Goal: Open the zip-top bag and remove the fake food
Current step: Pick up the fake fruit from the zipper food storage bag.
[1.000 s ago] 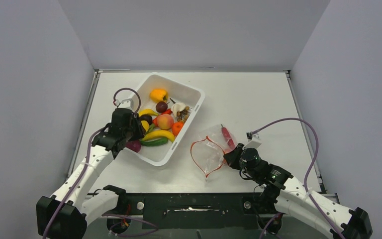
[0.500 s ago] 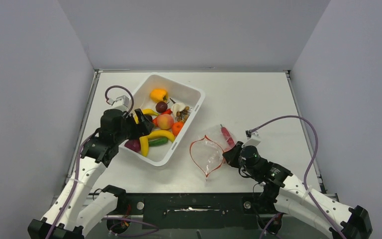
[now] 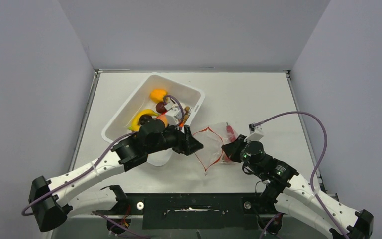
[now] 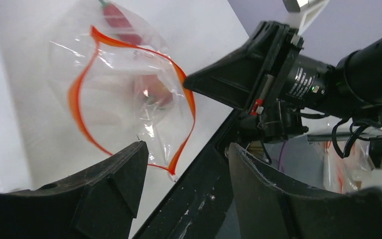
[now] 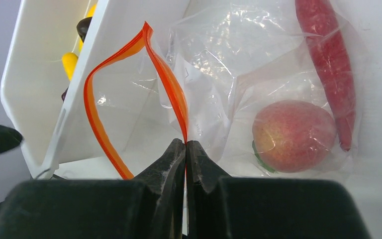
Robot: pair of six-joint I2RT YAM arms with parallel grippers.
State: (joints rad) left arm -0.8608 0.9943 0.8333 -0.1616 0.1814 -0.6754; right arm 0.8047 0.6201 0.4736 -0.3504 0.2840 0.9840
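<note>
Right wrist view: right claw (image 5: 185,148) clenched on the orange zip strip (image 5: 170,92) of the zip-top bag (image 5: 219,69), mouth gaping, lying on the table (image 3: 258,99) just beside the white tub (image 5: 40,89). Peach (image 5: 293,137) and red chili (image 5: 328,64) inside bag. Left claw (image 4: 186,152) spread, empty, near bag mouth.

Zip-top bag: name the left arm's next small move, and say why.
Probably ease the open left fingers into the gaping mouth of the bag, toward the peach. The right fingers pinch the red strip, holding the mouth open, and the peach and chili lie inside.
</note>
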